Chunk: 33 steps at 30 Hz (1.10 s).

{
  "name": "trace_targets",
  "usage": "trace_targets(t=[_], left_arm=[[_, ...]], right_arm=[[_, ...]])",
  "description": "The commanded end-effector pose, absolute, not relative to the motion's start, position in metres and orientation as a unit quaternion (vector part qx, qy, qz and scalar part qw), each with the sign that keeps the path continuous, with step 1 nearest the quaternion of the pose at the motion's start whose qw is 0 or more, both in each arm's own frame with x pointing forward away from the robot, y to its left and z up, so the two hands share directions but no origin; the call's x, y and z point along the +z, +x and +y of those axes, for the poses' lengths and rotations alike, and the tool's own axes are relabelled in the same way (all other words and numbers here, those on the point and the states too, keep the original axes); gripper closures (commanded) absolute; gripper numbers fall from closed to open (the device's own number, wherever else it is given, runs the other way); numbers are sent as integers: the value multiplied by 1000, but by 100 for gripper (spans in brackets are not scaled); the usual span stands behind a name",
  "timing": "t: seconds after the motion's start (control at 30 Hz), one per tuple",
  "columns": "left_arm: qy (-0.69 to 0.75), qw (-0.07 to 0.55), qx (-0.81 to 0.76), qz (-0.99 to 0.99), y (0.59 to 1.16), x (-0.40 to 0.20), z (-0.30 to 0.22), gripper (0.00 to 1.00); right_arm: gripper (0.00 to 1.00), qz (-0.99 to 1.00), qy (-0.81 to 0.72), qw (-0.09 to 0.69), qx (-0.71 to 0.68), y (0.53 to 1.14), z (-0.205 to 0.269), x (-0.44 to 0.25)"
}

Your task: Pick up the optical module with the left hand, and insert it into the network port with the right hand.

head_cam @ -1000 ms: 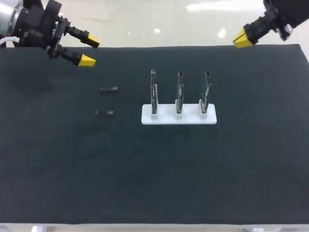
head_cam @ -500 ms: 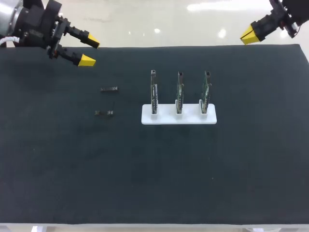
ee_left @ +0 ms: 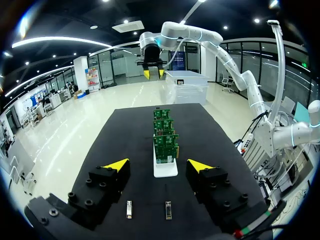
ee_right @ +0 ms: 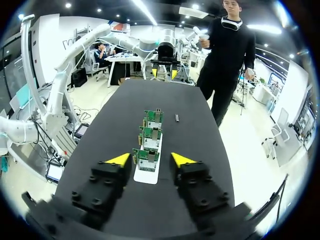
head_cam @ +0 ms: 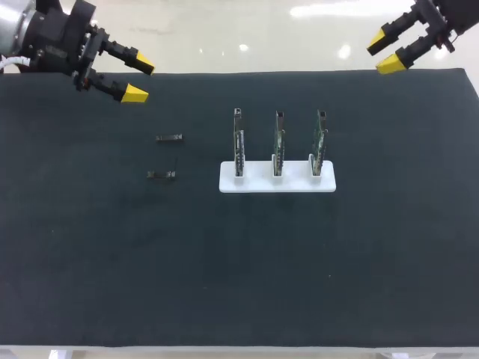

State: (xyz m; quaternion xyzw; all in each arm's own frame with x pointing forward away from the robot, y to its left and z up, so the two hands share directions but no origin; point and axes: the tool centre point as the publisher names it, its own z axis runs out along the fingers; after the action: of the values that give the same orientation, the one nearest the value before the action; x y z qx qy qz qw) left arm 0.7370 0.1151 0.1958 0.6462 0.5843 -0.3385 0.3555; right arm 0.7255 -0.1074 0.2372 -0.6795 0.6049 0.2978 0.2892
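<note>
Black mat (head_cam: pixel 239 262): optical module (head_cam: pixel 169 137) and its twin (head_cam: pixel 161 175) lie flat, left of the white port stand (head_cam: pixel 277 182). Your left gripper (head_cam: pixel 140 79) hangs spread and empty beyond them; right gripper (head_cam: pixel 383 54) likewise. Pickup not begun: next, lower your left astride one module.

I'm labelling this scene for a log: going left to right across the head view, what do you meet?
The left gripper → far optical module and near optical module, overlapping in order → left circuit board → middle circuit board → right circuit board → right gripper.
</note>
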Motion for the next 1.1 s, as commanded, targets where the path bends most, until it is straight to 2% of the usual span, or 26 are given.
trace_targets(t=[0.03, 0.53, 0.83, 1.1], left_arm=[[647, 354, -338, 585, 738, 196, 115, 0], [647, 354, -338, 585, 738, 196, 115, 0], [712, 197, -192, 646, 751, 167, 147, 0], [744, 135, -65, 651, 765, 121, 156, 0]], right_arm=[[0, 605, -679, 289, 298, 726, -107, 237], [0, 605, -679, 289, 298, 726, -107, 237], [0, 605, -679, 289, 298, 726, -107, 237], [0, 605, -679, 289, 298, 726, -107, 237]])
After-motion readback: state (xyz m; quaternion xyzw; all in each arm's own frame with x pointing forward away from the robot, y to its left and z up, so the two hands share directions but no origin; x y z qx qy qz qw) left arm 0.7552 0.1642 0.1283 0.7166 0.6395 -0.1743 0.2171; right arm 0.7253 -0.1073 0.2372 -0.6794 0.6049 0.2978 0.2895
